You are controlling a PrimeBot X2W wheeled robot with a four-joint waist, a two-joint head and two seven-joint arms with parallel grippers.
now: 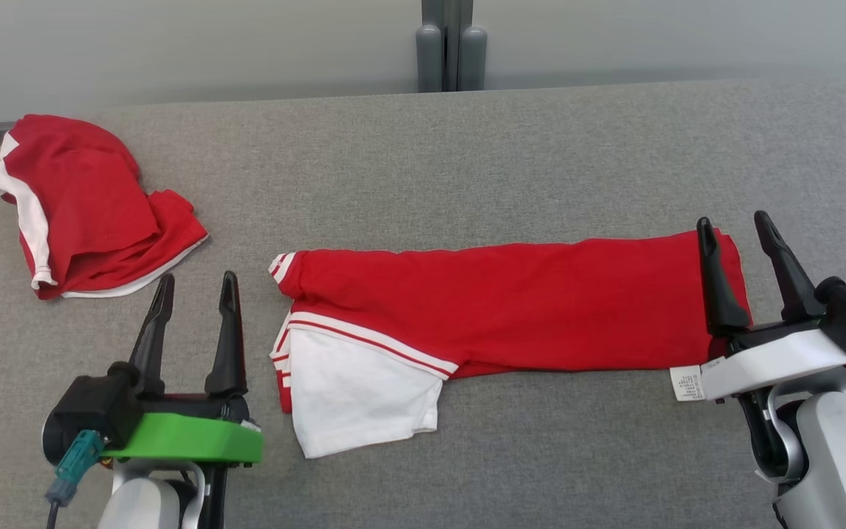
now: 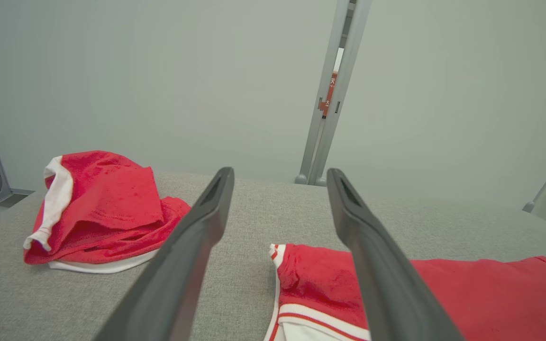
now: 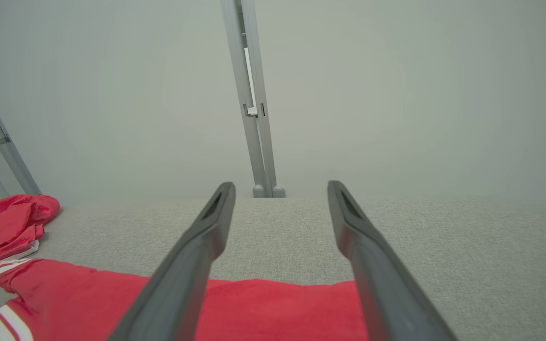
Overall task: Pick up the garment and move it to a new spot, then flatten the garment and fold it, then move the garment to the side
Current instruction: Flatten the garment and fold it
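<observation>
Folding is the step in hand, as I judge it: the cloth lies narrowed to a long band. At the far left corner of the table (image 1: 467, 147) sits a crumpled red-and-white heap (image 1: 92, 206), well apart from the work; what sort of piece it is I cannot tell. My left claw (image 1: 197, 283) hovers towards the near edge, fingers apart and empty, just beside the band's left end. The garment (image 1: 511, 308) runs across the middle of the table towards the right edge, with a white sleeve (image 1: 357, 389) poking out towards me at its left end. My right claw (image 1: 732, 220) sits over the right end, fingers apart, gripping nothing that I can see. A small label (image 1: 686, 383) shows beside it.

Next, I reckon, each claw must pinch its own end through all the layers and carry one end over the other, keeping the edges square.

The near corner of the right end is hidden behind my right wrist, so I cannot say whether a finger touches cloth. How many layers lie underneath is hidden too.
</observation>
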